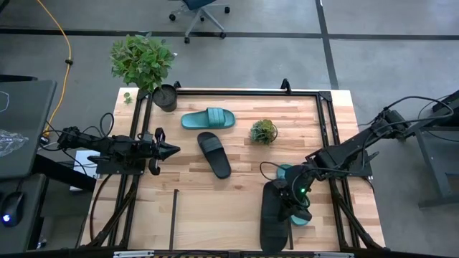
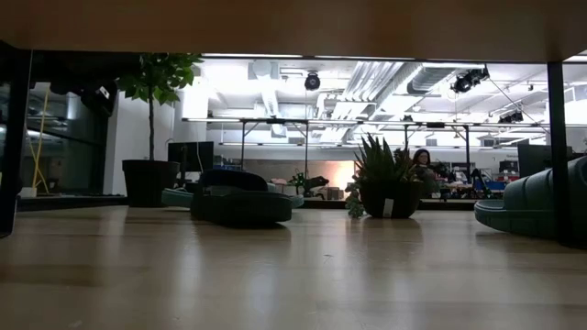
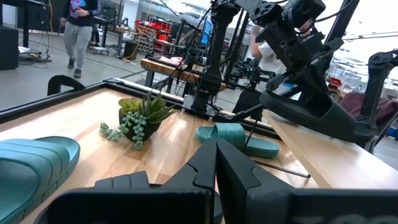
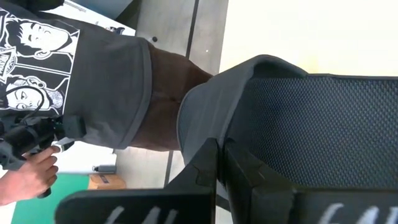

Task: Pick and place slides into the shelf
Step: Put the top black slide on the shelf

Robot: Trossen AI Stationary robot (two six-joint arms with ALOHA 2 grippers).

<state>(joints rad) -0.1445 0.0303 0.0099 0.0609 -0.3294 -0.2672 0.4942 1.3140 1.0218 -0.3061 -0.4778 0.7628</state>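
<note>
One teal slide (image 1: 208,119) and one black slide (image 1: 214,154) lie flat on their soles on the light-wood shelf surface (image 1: 237,208), which is framed by thin black rods. My right gripper (image 1: 297,203) is shut on a second black slide (image 1: 273,218) near the right front. A second teal slide (image 1: 285,171) lies partly under it on the wood and also shows in the left wrist view (image 3: 236,138). My left gripper (image 1: 172,150) points level at the left side, shut, with nothing in it. My right gripper pinches an edge of the black slide (image 4: 208,134) between its two fingers, beside the slide's textured inner face (image 4: 323,124). Whether that edge is strap or sole rim I cannot tell. It comes slanting down from the right. The slide (image 3: 323,115) hangs tilted and seems clear of the wood.
A small potted plant (image 1: 263,131) stands mid-table between the slides. A large plant (image 1: 142,60) and a black pot (image 1: 165,97) are at the far left corner. A loose black rod (image 1: 174,215) lies at the near left. A person (image 4: 93,81) stands beyond the table's edge.
</note>
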